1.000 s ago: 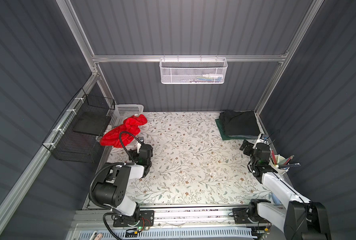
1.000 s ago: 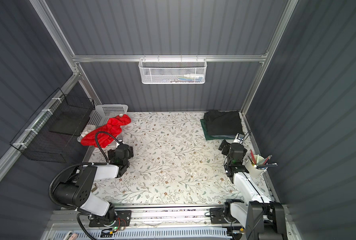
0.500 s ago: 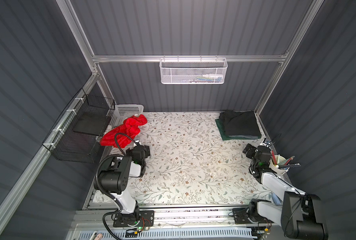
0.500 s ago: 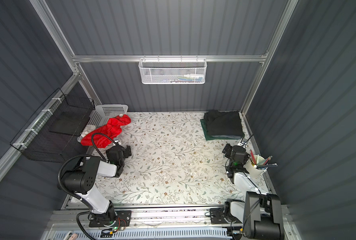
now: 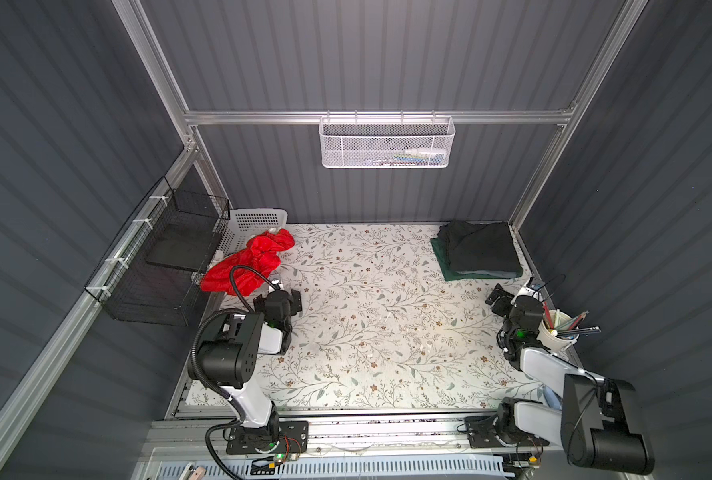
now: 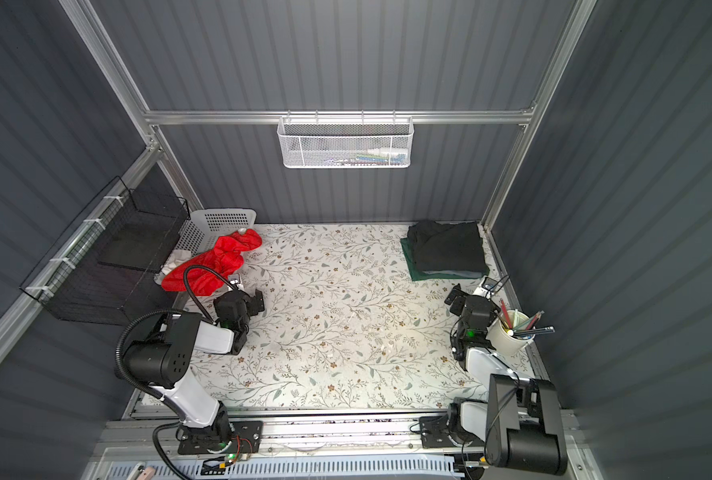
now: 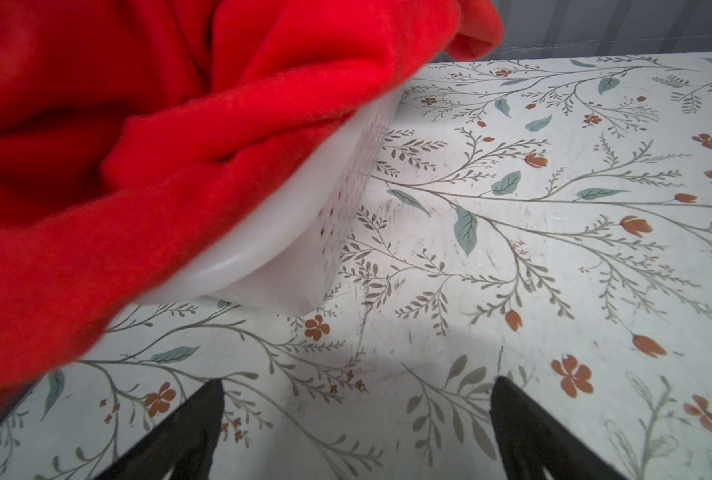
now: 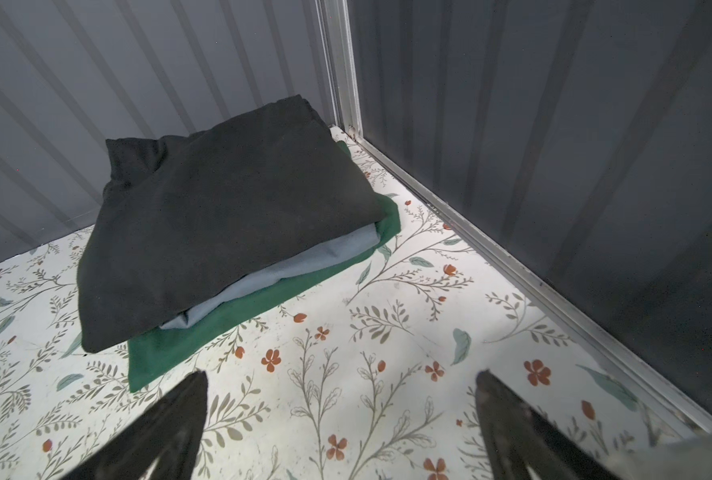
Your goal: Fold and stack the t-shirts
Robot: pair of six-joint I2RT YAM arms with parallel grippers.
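The left hand (image 7: 358, 384) is held wide and empty beside one red t-shirt (image 7: 138, 145), draped over the white basket (image 7: 304, 232) at the far-left corner of the bench (image 7: 512, 270). The right hand (image 8: 339, 375), likewise wide, is near three stacked at the far-right corner: black t-shirt (image 8: 221, 208), blue-grey t-shirt (image 8: 304, 266), green t-shirt (image 8: 221, 332).

Table (image 5: 387, 332): basket (image 5: 258, 218) in far-left corner, against back wall (image 5: 346, 62). Loose shirt (image 5: 254, 262) partly in basket, spilling over its rim and near side. Rack (image 5: 167, 257) on left wall (image 5: 54, 166), left of basket.

Far-right corner, stacked: bottom shirt (image 8: 229, 328) on table, middle shirt (image 8: 304, 266) on it, top shirt (image 5: 479, 249) on that. Bottom one sticks out on left and near sides.

Left gripper (image 7: 358, 384) over table, just in front of loose shirt, not touching. Right gripper (image 8: 341, 377) over table near right edge, in front of stack, apart from it.

Cup (image 5: 556, 336) at right edge, just right of right gripper's arm, pencils (image 5: 574, 328) in it.

Mesh tray (image 5: 387, 143) hangs on back-wall rail (image 5: 262, 117), above table.
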